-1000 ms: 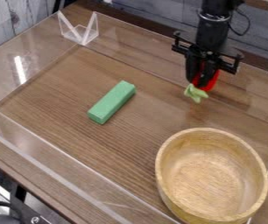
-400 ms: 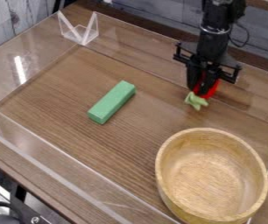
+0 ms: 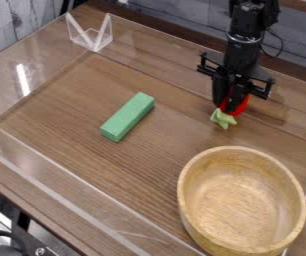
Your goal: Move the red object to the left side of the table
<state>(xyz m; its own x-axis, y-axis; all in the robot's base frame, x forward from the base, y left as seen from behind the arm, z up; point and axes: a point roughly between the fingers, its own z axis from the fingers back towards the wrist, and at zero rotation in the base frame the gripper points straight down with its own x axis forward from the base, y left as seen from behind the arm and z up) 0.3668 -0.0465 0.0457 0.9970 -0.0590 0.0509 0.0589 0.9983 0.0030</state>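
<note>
The black claw (image 3: 233, 101) points straight down over the right part of the table (image 3: 76, 95), and its fingers are closed around the red object (image 3: 228, 108), so it is grasping it. The red body shows between the fingers and the light green leafy end hangs just below them, at or just above the wood; contact cannot be told. The green block (image 3: 128, 116) lies well to the left of the claw, and the wooden bowl (image 3: 243, 196) stands nearer the camera, below it.

One raised front-corner view down (obliquely) over the table (image 3: 76, 90).
</note>
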